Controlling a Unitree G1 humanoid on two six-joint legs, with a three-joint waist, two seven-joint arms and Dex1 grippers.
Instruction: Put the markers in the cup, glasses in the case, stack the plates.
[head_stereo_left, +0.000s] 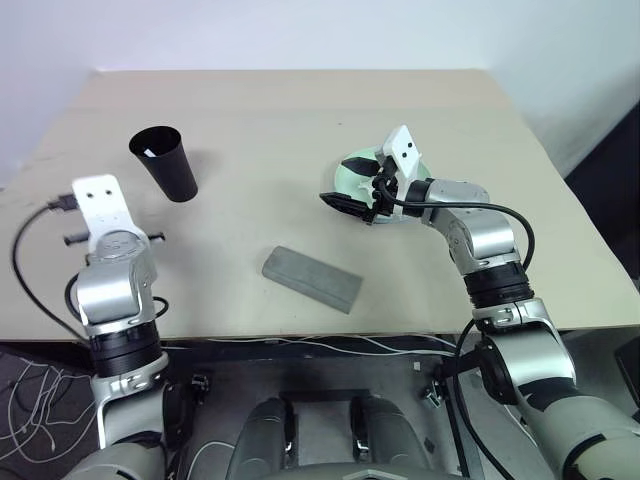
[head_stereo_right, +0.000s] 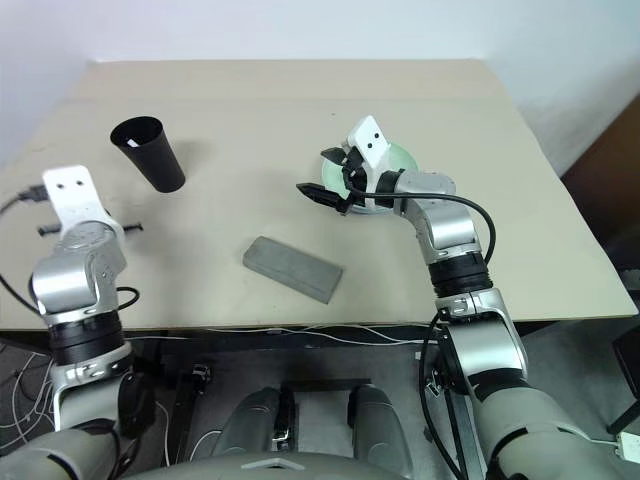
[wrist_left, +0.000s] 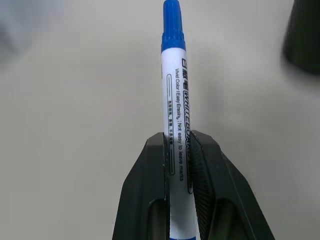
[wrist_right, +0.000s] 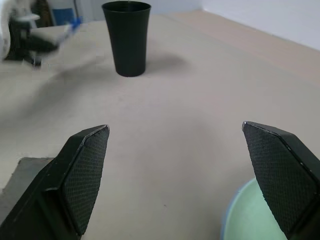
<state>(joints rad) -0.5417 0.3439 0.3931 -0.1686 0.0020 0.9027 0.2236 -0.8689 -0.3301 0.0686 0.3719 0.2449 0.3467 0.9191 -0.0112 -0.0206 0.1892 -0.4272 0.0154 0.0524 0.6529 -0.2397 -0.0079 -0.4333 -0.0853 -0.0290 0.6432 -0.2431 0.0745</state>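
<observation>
- The left gripper (wrist_left: 179, 150), at the near left edge of the table (head_stereo_left: 300, 110), is clamped on the blue-capped marker (wrist_left: 175, 100), which sticks straight out past the fingertips with its cap leading
- The marker is white-barrelled with printed lettering along its side; the grip sits low on the barrel, so most of its length is free
- The cup (head_stereo_left: 165, 160), black and tapered, stands upright just beyond that gripper, its rim open; I judge the step in hand to be carrying the marker over the rim, lowering it cap-up and letting go only once the bottom end is inside, since the tall narrow cup could topple if nudged
- The grey case (head_stereo_left: 312, 277) lies closed near the middle front of the table
- The right gripper (wrist_right: 180, 165) hovers with jaws wide apart and empty beside the mint green plate (head_stereo_left: 352, 178), right of centre
</observation>
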